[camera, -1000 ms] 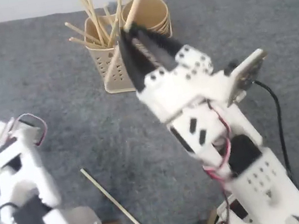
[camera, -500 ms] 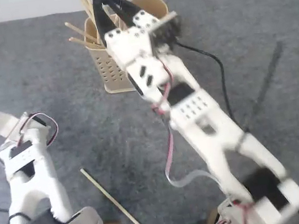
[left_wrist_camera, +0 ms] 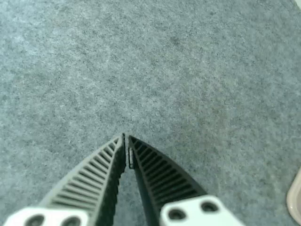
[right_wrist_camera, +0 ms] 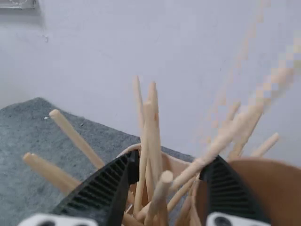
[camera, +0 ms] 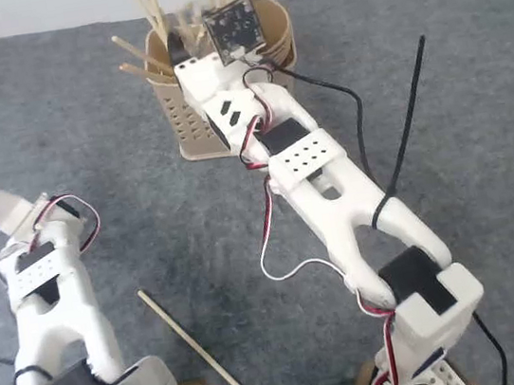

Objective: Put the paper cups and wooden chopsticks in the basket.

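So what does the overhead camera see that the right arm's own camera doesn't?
From overhead you get a loose chopstick lying on the grey carpet beside the left arm. The right wrist view adds the right gripper up close, open, its fingers either side of the upright chopsticks, with a white wall behind. Both share the basket, the upright chopsticks and the paper cup.

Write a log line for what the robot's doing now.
right hand open over basket | left hand shut over carpet | one chopstick lying on carpet
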Motion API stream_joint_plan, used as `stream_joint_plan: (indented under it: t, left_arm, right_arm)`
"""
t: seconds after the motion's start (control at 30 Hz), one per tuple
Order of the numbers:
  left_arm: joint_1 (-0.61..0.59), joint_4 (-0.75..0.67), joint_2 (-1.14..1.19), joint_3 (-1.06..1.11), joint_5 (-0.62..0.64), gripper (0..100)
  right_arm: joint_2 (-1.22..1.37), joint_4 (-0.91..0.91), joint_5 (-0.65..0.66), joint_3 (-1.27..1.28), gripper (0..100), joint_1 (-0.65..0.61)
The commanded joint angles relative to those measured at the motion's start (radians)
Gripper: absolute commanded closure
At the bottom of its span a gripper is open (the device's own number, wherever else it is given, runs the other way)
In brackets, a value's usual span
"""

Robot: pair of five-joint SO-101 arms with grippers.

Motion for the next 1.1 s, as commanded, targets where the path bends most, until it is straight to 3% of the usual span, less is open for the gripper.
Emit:
stream_joint_plan:
  t: [0.0,0.2,0.47,0.67,0.8,1.07]
  left_arm:
    - [0.008,-0.021,-0.049,-0.008,-0.012,99]
    - [-0.012,-0.021,-0.048,-0.01,-0.009,99]
    - [-0.015,-0.018,-0.048,-0.01,-0.008,99]
    - [-0.086,0.023,-0.023,-0.053,0.066,99]
    - [-0.14,0.087,0.103,-0.171,0.115,99]
    - [-0.275,0.284,0.47,-0.53,0.269,99]
  right_arm:
    - [-0.16,0.15,-0.086,-0.052,76.1,0.007]
    - [-0.412,0.559,-0.249,-0.052,76.1,0.015]
    - [-0.723,0.947,-0.269,-0.037,76.1,0.013]
    - [-0.898,1.221,-0.265,0.183,76.1,-0.188]
    - [-0.986,1.185,-0.265,0.456,76.1,-0.352]
    - [-1.093,0.842,-0.261,0.918,76.1,-0.707]
